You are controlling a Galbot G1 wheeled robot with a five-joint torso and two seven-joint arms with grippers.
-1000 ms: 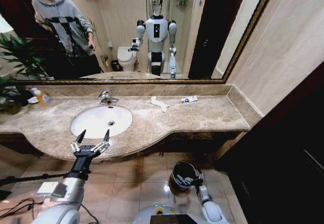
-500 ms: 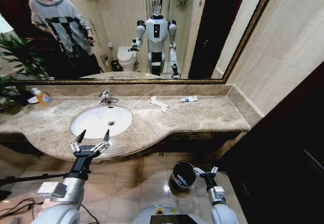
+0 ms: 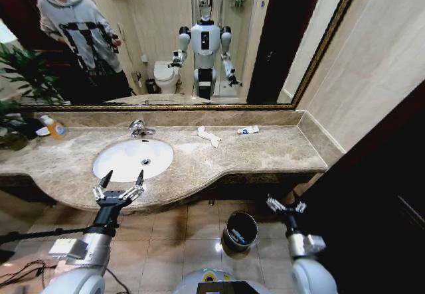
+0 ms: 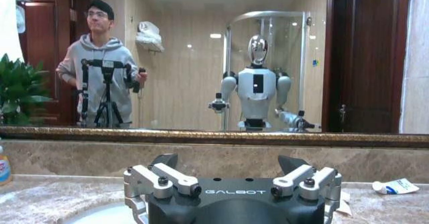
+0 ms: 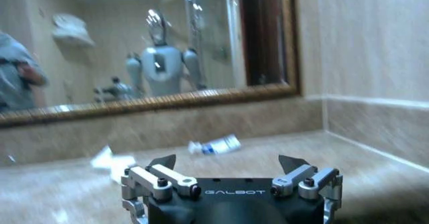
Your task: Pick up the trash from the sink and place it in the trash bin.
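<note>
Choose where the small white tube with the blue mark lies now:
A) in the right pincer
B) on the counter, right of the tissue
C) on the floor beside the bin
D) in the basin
B: the tube lies on the counter, right of the tissue.

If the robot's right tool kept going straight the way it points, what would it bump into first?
Probably the backsplash or the mirror's lower frame; the right tool, open, points nearly level and would pass above the small white tube on the countertop. Depth is hard to judge.

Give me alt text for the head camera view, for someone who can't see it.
Seen from above, a marble counter holds a white sink, with crumpled tissue and a small tube lying to its right. The open left gripper hovers at the counter's front edge; the open right gripper is raised beside the trash bin on the floor.
</note>
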